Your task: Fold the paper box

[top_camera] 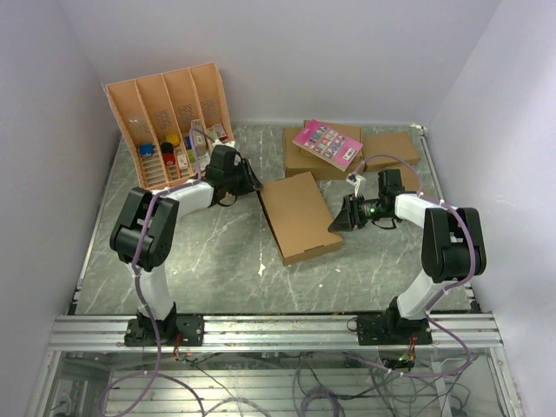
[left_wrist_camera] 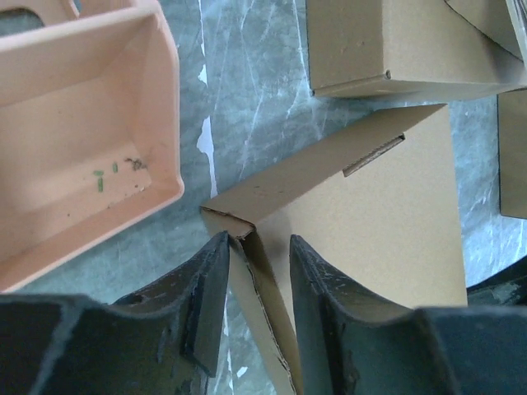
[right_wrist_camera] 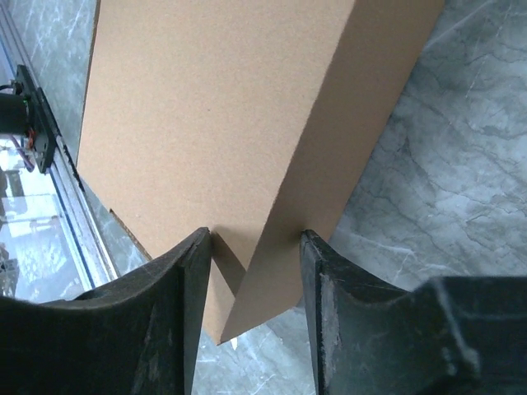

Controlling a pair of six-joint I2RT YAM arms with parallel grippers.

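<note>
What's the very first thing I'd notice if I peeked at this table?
Probably the big flat paper box in the middle of the table, with the left gripper and the right gripper each straddling an edge of it from opposite sides. Next, the orange tray propped up at the back left and the bright pink card lying on the brown boxes at the back.

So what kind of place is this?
Probably a robot lab's test bench: the left arm and right arm are bolted to a metal rail, plain white walls box in the table, and cables dangle underneath.
</note>
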